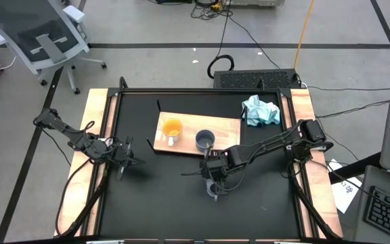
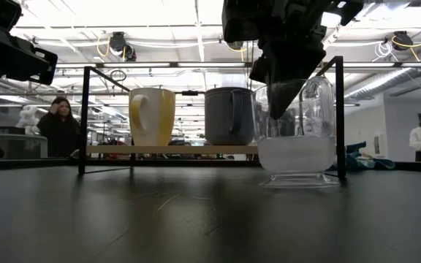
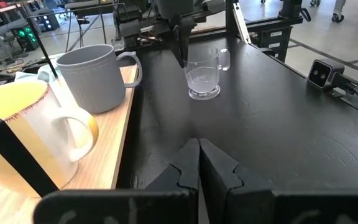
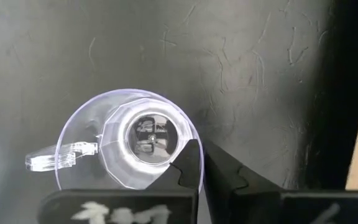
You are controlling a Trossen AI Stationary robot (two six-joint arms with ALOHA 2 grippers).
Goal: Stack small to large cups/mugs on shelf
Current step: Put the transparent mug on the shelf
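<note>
One glass cup (image 2: 296,131) ahead, two mugs on shelf (image 2: 170,150).

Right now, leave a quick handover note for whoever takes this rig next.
Right gripper: shut on the clear glass cup's rim, cup upright on the black table, off the shelf.
Left gripper: shut, empty, waiting at the table's left.
Done: orange mug and blue-grey mug stand side by side on the shelf.
Left: bring the glass cup over and stack.

An orange mug (image 3: 23,134) and a grey mug (image 3: 95,78) are standing on the wooden board (image 3: 114,146). A clear glass cup (image 3: 205,73) is sitting on the black table (image 3: 291,118), gripped at the rim by the right gripper (image 3: 182,43). The left gripper (image 3: 199,163) is hanging closed.
</note>
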